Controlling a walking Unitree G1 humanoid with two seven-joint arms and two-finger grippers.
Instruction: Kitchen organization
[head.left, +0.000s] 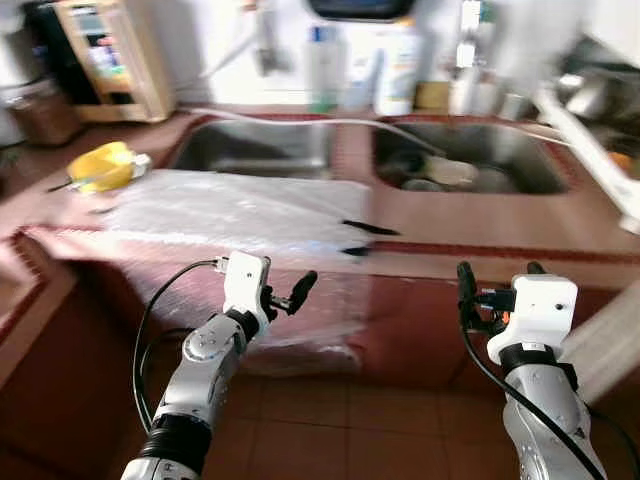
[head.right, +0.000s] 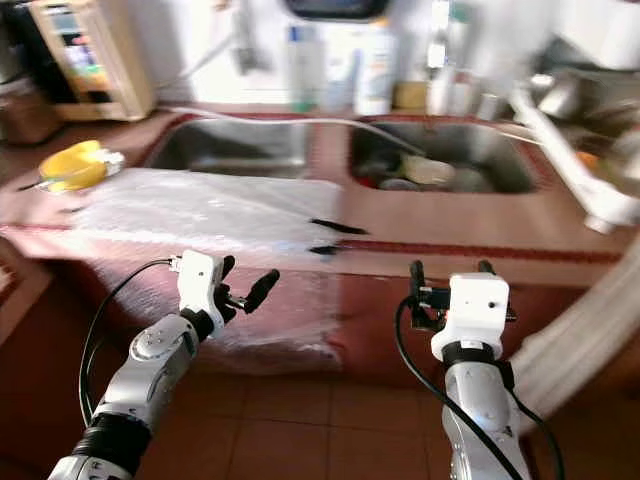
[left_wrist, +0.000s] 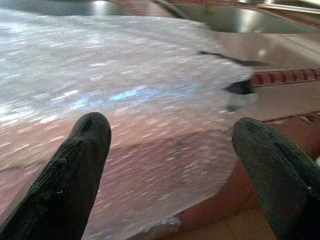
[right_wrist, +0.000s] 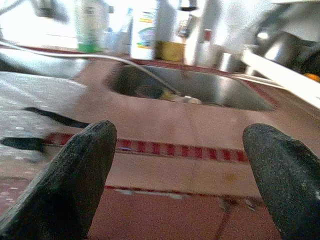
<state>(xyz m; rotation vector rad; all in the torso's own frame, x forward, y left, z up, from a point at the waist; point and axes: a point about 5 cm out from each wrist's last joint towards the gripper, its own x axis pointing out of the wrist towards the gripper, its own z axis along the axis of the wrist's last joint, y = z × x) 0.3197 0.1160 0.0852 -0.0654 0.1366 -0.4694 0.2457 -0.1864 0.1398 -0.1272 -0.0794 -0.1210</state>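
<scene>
Left gripper (head.left: 285, 290) low and right gripper (head.left: 497, 278) raised before the counter (head.left: 480, 225), fingers spread, empty.

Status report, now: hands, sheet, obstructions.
Left hand open, low before the counter edge. Right hand open, empty. Bubble wrap sheet draped over counter front, untouched. Yellow bowl beside sheet.
</scene>
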